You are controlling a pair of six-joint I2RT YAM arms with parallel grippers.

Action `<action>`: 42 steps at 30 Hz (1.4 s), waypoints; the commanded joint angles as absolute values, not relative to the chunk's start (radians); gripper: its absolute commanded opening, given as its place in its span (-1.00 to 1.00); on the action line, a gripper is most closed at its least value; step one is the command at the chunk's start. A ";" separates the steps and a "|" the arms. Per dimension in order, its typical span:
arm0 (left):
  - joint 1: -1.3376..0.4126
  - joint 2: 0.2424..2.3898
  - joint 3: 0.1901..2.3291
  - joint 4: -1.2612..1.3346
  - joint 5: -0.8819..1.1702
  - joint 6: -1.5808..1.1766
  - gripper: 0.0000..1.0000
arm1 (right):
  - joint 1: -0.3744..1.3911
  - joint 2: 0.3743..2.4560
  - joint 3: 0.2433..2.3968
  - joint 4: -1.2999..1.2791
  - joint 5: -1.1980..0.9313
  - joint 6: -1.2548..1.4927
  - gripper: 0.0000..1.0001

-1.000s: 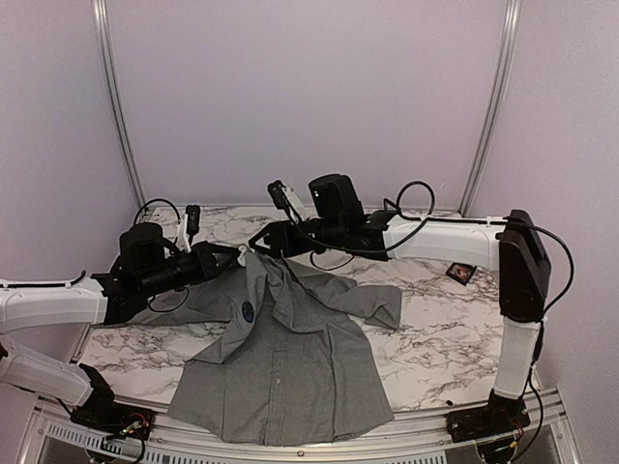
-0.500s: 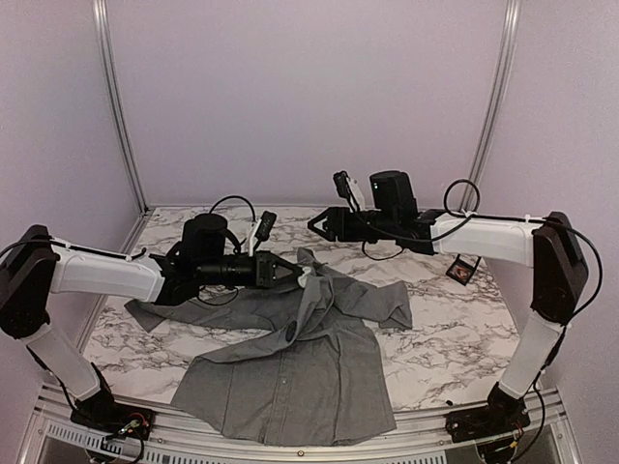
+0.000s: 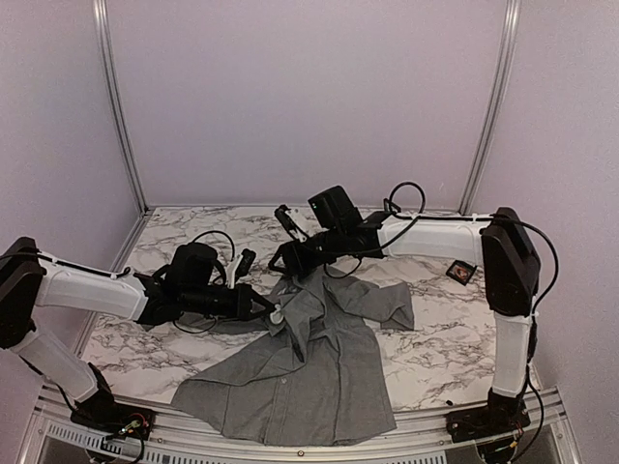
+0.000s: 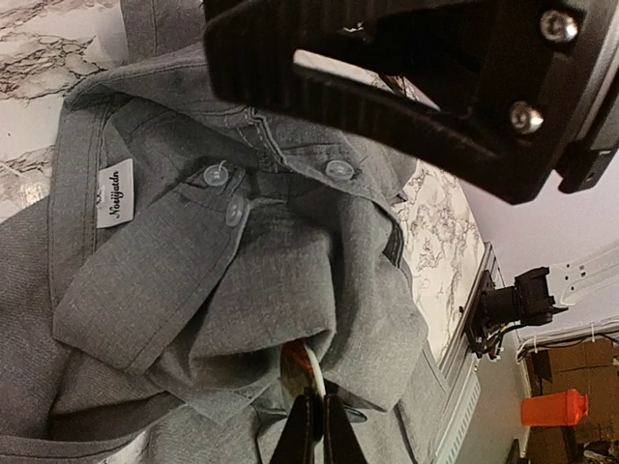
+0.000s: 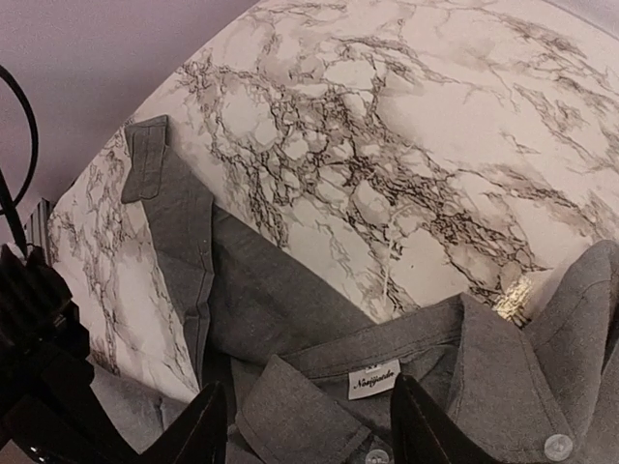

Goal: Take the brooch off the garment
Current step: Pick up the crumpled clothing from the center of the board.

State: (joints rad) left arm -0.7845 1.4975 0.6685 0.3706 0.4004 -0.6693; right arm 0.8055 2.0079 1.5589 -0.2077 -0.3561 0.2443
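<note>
- Lying rumpled on the marble table point(image 3: 435, 338), the garment point(image 3: 300, 377) has its collar end bunched up between the two arms and its hem toward the near edge; one sleeve point(image 5: 160, 193) trails flat over the marble, cuff outermost
- a small dark square object point(image 3: 461, 273) sits on the table well apart from the cloth, on the right side; an orange container point(image 4: 553, 406) and cardboard boxes show beyond the table edge in the left wrist view
- a white collar label point(image 4: 115, 192) and clear buttons point(image 4: 215, 173) face up on the folded collar
- the black body of the right gripper point(image 4: 387, 87) fills the top of the left wrist view and hides the cloth behind it; folds of grey cloth close around the brooch point(image 4: 302, 365) so that only a pale, orange-edged sliver shows
- the left gripper point(image 4: 311, 430) is clenched, tips together on that sliver, which is probably the brooch rim, seen from above as a pale disc point(image 3: 279, 314) at the fingertips
- the right gripper point(image 5: 309, 430) hangs just above the collar, jaws spread, with nothing between them; the label point(image 5: 373, 379) lies below the gap
</note>
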 commanded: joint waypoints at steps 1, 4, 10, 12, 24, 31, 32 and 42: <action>-0.787 1.481 0.646 0.327 0.377 -0.669 -1.00 | 0.833 2.051 1.629 -0.394 -0.269 0.151 0.11; -0.788 1.492 0.648 0.327 0.361 -0.675 -1.00 | 0.844 2.036 1.588 -0.413 -0.248 0.150 0.10; -0.787 1.504 0.631 0.384 0.302 -0.734 -1.00 | 0.847 1.944 1.428 -0.335 -0.284 0.208 0.01; -0.787 1.511 0.632 0.402 0.284 -0.756 -1.00 | 0.847 1.922 1.391 -0.314 -0.302 0.229 0.01; -0.787 1.526 0.641 0.465 0.260 -0.796 -1.00 | 0.867 1.890 1.281 -0.205 -0.409 0.289 0.01; -0.787 1.522 0.643 0.499 0.255 -0.802 -1.00 | 0.876 1.943 1.297 -0.166 -0.438 0.324 -0.40; -0.787 1.519 0.644 0.500 0.250 -0.802 -1.00 | 0.876 1.949 1.298 -0.160 -0.442 0.330 -0.57; -0.776 1.500 0.657 0.431 0.237 -0.807 -0.84 | 0.885 1.888 1.338 -0.140 -0.255 0.333 -1.00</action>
